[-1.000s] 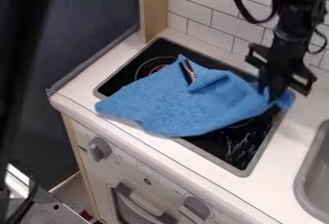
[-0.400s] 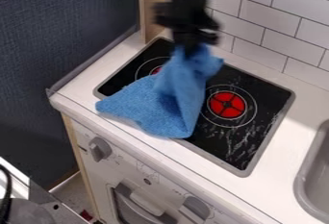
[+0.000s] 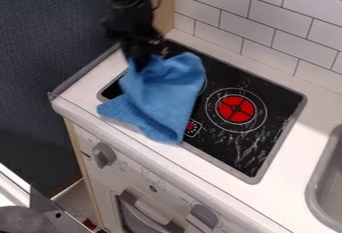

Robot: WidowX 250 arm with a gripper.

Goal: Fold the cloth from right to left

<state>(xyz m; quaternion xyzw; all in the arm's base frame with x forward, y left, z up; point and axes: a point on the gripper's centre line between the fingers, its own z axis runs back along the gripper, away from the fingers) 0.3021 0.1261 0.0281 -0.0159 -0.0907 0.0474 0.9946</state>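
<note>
Clutching the blue cloth (image 3: 162,89) by a bunched edge, the pincer (image 3: 137,59) has it draped just below, across the hob (image 3: 284,97)! Light, floppy stuff, this, likelier to crease than slip; the edge right between the tips looks the place to hold.

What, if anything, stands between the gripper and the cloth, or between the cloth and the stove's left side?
Nothing visible does. The gripper meets the cloth at its upper left edge, and the cloth already lies over the left part of the stove, with no object in between.
</note>
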